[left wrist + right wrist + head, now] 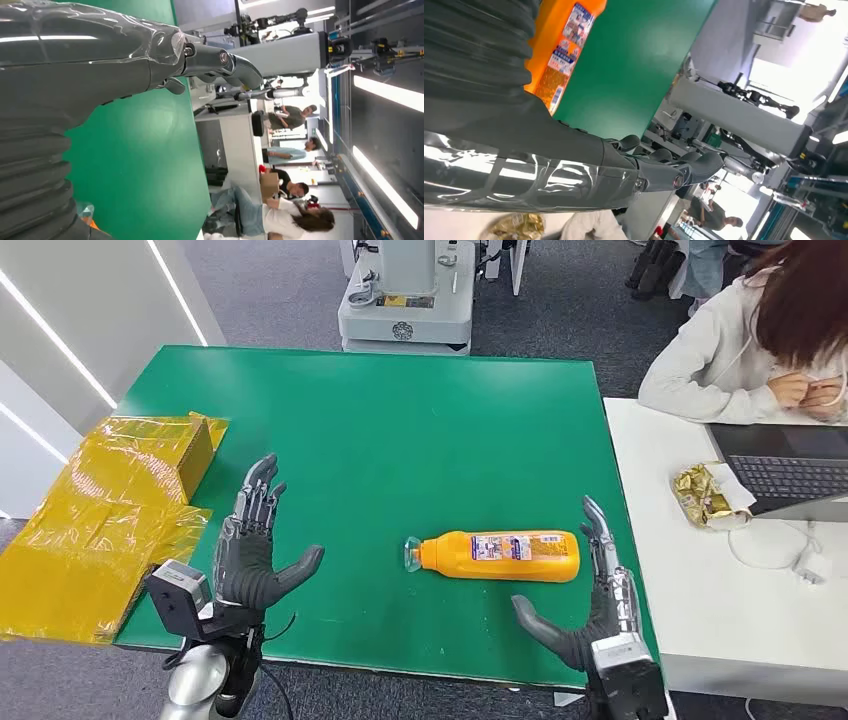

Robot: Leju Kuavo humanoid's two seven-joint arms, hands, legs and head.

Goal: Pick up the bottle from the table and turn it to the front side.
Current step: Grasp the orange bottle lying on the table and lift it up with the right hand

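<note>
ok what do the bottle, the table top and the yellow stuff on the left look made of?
Bottle: likely plastic, smooth and slightly glossy orange body, with a clear cap end and a printed paper or film label.
Table top: green, with a soft sheen; could be felt, a mat or paint.
Yellow stuff: thin, shiny, see-through film, probably cellophane or a plastic bag; it is crinkled and catches highlights.

Bright, even overhead lighting; soft shadows on the bench [400, 440]. Ceiling strips [385, 95] glare. Wrist views overexposed toward background, foreground slightly blurred.

Green table [370, 430] on grey carpet floor [580, 310], white desk [700, 580] alongside, ceiling strip lights [385, 92].
</note>
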